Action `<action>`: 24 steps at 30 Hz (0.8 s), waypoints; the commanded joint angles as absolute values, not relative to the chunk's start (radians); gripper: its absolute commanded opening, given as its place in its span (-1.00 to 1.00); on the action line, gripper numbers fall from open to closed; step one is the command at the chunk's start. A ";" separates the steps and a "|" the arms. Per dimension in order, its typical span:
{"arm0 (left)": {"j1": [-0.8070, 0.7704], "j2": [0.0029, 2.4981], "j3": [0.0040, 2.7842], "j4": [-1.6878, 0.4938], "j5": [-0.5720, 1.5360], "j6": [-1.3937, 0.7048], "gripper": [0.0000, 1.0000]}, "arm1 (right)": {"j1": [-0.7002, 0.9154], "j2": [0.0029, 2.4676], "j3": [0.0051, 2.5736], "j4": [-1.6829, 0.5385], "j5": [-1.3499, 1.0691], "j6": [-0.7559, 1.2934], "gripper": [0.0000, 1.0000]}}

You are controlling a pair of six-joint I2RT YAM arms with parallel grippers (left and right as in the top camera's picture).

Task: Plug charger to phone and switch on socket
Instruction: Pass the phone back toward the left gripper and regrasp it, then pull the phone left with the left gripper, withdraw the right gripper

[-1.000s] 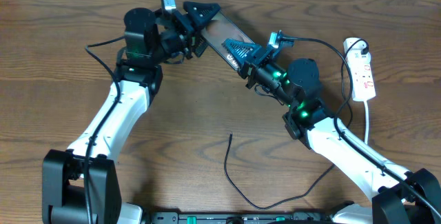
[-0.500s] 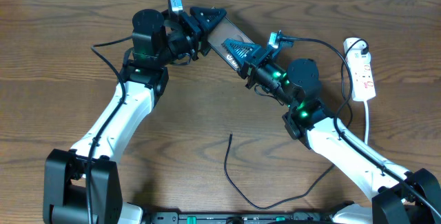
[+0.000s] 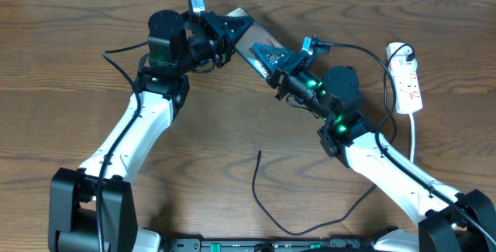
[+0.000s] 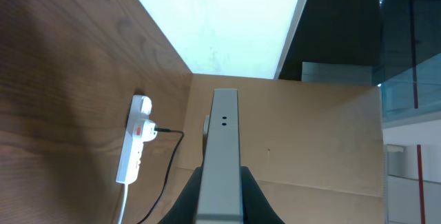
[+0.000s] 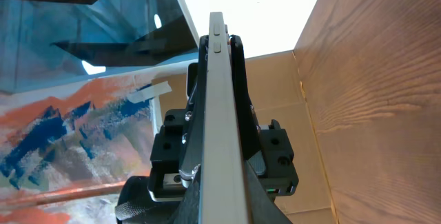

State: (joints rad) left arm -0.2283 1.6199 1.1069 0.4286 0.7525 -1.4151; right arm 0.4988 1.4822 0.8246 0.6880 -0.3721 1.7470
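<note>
phone [image 3: 246, 35] handling looks like the step in hand: it is pinched between both tools at the far middle of the table [image 3: 70, 74], the left gripper [image 3: 232, 25] clamped on its far end and the right gripper [image 3: 267, 53] clamped on its near end

from the left wrist the phone [image 4: 222, 148] shows edge-on, rising out from between the dark fingers [image 4: 187, 195], with two small dots on the narrow face; whether either is the charging port i cannot tell. from the right wrist the phone [image 5: 222, 114] is also edge-on, squeezed between that tool's fingers [image 5: 242, 120]

the charger [image 3: 254, 184] lies loose on the wood near the front, well apart from both tools, its plug tip [image 3: 260, 153] pointing away from the robot. the socket [image 3: 408, 81] sits at the far right edge with a black plug [image 3: 399, 50] in its far end; the left wrist view shows the socket [image 4: 133, 141] too. nothing is touching its switches, and i cannot tell whether it is on

by my reading the plugging has not begun: the tip is nowhere near the phone. one arm would need to take the phone's whole weight, or set it down flat, so the other can let go and fetch the tip. that pick wants a fine pinch close behind the tip, since the thin cable will flop, and then a straight push into the port while the phone is braced. the switch comes last
</note>
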 commanded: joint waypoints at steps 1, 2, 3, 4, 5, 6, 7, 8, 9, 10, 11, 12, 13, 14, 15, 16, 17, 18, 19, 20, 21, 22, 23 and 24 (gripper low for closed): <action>-0.231 1.601 1.130 0.429 0.746 -1.382 -0.85 | 0.506 1.476 0.844 0.700 -0.376 1.712 -0.80; -0.231 1.601 1.130 0.429 0.746 -1.382 -0.85 | 0.506 1.476 0.844 0.700 -0.376 1.712 -0.54; -0.231 1.601 1.130 0.429 0.746 -1.382 -0.86 | 0.506 1.476 0.844 0.700 -0.376 1.712 -0.11; -0.231 1.601 1.130 0.429 0.746 -1.382 -0.85 | 0.506 1.476 0.844 0.700 -0.376 1.713 0.22; -0.229 1.601 1.130 0.429 0.746 -1.382 -0.85 | 0.505 1.476 0.844 0.700 -0.376 1.713 0.75; -0.225 1.601 1.130 0.429 0.746 -1.382 -0.86 | 0.505 1.476 0.844 0.700 -0.374 1.713 0.99; -0.220 1.601 1.130 0.429 0.746 -1.382 -0.85 | 0.503 1.476 0.844 0.700 -0.371 1.713 0.99; -0.212 1.601 1.130 0.429 0.746 -1.382 -0.85 | 0.501 1.476 0.844 0.701 -0.371 1.713 0.99; -0.201 1.601 1.130 0.429 0.747 -1.382 -0.85 | 0.498 1.476 0.844 0.700 -0.372 1.713 0.98; -0.187 1.601 1.130 0.429 0.747 -1.382 -0.85 | 0.495 1.476 0.844 0.700 -0.372 1.712 0.98; -0.167 1.601 1.130 0.429 0.747 -1.381 -0.85 | 0.490 1.476 0.844 0.700 -0.373 1.712 0.99; -0.145 1.601 1.130 0.429 0.748 -1.377 -0.85 | 0.485 1.476 0.844 0.700 -0.373 1.712 0.99; -0.128 1.601 1.130 0.429 0.748 -1.372 -0.86 | 0.479 1.476 0.843 0.699 -0.374 1.710 0.99; -0.100 1.601 1.130 0.429 0.749 -1.362 -0.85 | 0.475 1.476 0.843 0.699 -0.375 1.697 0.99; -0.073 1.601 1.130 0.429 0.752 -1.356 -0.85 | 0.469 1.476 0.843 0.699 -0.378 1.676 0.98; -0.045 1.601 1.130 0.429 0.760 -1.354 -0.85 | 0.463 1.476 0.843 0.694 -0.388 1.642 0.98; -0.011 1.601 1.130 0.429 0.775 -1.349 -0.85 | 0.456 1.476 0.843 0.685 -0.404 1.599 0.98; 0.019 1.601 1.130 0.429 0.788 -1.346 -0.85 | 0.448 1.476 0.843 0.671 -0.421 1.565 0.99; 0.050 1.601 1.130 0.429 0.807 -1.343 -0.86 | 0.442 1.476 0.843 0.657 -0.430 1.552 0.98; 0.083 1.601 1.130 0.429 0.829 -1.343 -0.85 | 0.435 1.476 0.843 0.641 -0.437 1.530 0.98; 0.112 1.601 1.130 0.429 0.852 -1.343 -0.85 | 0.428 1.476 0.843 0.628 -0.442 1.499 0.98; 0.170 1.601 1.130 0.429 0.902 -1.324 -0.85 | 0.416 1.476 0.843 0.609 -0.448 1.410 0.98; 0.204 1.601 1.130 0.429 0.932 -1.306 -0.86 | 0.412 1.476 0.843 0.609 -0.448 1.346 0.99; 0.233 1.601 1.130 0.429 0.960 -1.287 -0.85 | 0.411 1.476 0.843 0.608 -0.447 1.290 0.99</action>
State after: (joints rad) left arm 0.1467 1.6203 1.1069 0.4156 0.8227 -1.3472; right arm 0.4259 1.4811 0.8276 0.6128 -0.4236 1.5246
